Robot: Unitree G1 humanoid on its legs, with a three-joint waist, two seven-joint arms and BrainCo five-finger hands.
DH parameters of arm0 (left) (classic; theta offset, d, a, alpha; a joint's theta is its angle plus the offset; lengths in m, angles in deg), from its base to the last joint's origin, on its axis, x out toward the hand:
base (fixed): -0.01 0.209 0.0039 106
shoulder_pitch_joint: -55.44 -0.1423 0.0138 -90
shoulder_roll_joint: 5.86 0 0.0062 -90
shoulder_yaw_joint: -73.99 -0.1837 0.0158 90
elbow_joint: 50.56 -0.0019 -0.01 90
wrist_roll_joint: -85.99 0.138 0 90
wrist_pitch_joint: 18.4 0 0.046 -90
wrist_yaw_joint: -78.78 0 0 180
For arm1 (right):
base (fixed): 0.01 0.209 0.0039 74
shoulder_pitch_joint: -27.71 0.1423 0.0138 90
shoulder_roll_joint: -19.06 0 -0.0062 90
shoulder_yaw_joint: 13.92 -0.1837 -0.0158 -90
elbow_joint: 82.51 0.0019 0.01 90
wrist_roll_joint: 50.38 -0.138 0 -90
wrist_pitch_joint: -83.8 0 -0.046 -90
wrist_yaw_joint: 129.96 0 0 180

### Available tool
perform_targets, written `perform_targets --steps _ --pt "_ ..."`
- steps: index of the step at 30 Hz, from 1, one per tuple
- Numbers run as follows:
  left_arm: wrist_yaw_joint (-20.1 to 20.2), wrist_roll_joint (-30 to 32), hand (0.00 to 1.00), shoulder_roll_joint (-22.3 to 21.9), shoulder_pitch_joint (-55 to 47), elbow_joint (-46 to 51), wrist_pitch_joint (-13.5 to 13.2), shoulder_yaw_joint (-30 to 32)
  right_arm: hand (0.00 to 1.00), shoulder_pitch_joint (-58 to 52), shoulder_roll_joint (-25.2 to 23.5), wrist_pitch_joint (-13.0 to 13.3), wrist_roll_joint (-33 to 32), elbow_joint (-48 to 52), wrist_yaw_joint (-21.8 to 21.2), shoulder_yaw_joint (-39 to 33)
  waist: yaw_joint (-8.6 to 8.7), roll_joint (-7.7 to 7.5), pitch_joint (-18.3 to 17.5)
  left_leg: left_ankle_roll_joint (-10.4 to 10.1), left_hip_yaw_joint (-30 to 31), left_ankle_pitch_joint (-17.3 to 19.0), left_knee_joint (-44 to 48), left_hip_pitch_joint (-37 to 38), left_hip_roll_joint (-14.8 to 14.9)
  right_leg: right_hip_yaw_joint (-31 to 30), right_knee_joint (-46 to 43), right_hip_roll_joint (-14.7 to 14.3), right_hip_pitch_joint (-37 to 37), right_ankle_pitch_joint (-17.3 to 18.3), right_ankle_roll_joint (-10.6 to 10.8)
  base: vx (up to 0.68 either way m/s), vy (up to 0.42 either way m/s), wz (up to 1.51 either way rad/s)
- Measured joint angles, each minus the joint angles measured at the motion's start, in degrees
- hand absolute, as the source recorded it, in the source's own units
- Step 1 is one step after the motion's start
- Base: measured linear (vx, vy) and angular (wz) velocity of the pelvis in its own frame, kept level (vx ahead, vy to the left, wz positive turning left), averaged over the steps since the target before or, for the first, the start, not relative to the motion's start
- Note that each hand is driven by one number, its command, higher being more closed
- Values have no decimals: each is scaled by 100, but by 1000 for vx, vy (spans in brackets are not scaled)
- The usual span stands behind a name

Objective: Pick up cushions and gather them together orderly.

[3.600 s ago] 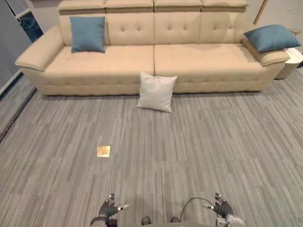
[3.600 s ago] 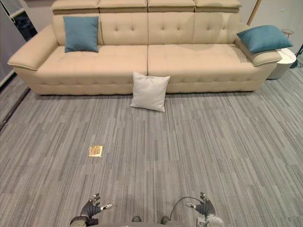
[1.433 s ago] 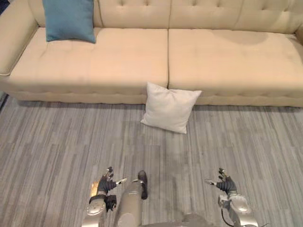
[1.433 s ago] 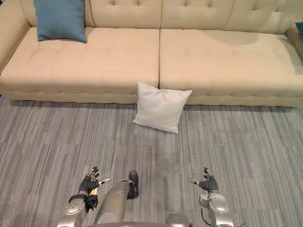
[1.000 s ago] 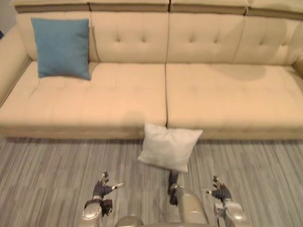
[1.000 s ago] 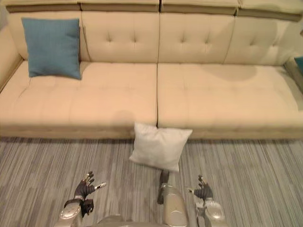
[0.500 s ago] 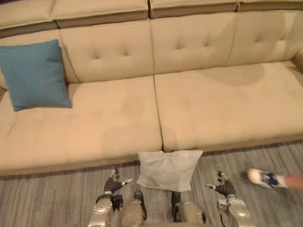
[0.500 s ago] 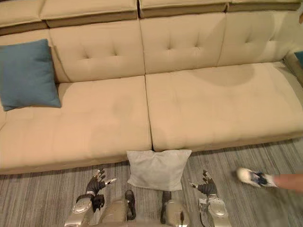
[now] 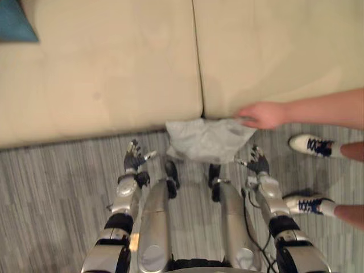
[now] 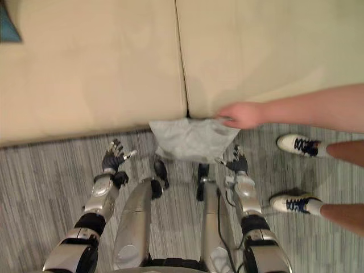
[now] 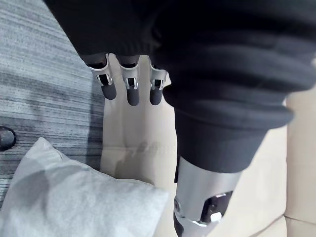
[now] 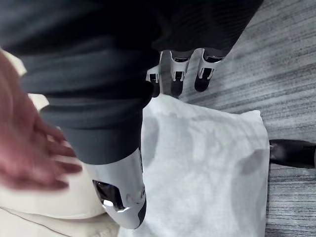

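A white cushion point(image 9: 207, 139) lies on the floor against the front of the beige sofa point(image 9: 108, 74), at the seam between its two seats. A person's hand point(image 9: 261, 115) reaches in from the right and rests on the cushion's far right corner. My left hand point(image 9: 135, 161) hovers open just left of the cushion, a small gap from it. Open too, my right hand point(image 9: 257, 165) sits at the cushion's near right corner; its fingertips point(image 12: 177, 79) reach the cushion's point(image 12: 207, 168) edge. A corner of a blue cushion point(image 9: 14, 25) shows on the sofa's far left.
The person's two white shoes point(image 9: 310, 145) point(image 9: 304, 203) stand on the grey striped floor point(image 9: 51, 187) close by my right arm. The sofa's seat fills the far side. Open floor lies to my left.
The camera has come closer and tipped down. A person's arm has come in from the right and reached the white cushion. Both my hands now flank the cushion.
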State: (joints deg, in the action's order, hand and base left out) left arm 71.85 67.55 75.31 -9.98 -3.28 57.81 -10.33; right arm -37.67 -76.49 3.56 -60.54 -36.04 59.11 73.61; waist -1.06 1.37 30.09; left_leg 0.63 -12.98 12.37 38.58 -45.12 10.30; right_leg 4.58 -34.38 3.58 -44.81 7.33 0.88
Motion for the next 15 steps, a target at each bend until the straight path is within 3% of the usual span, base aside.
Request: perform_targets --steps 8,12,15 --pt "-239 -117 0 -424 1035 362 -4 156 0 1523 -8 -2 -74 246 367 283 -102 15 115 65 32 38 1091 -1942 188 -25 -1120 53 -1980 30 -35 -116 5 -4" --pt "-344 -113 0 -531 1246 663 -23 64 0 1713 10 8 -97 464 605 251 -123 17 116 149 38 95 1427 -2390 274 -37 -1403 51 -2422 67 -36 -68 0 -4" --pt "-408 -100 0 -530 1249 672 -24 -42 0 1607 17 307 -52 794 783 154 -34 13 114 126 29 117 1444 -2406 284 -44 -1401 51 -2440 62 -26 -62 8 -4"
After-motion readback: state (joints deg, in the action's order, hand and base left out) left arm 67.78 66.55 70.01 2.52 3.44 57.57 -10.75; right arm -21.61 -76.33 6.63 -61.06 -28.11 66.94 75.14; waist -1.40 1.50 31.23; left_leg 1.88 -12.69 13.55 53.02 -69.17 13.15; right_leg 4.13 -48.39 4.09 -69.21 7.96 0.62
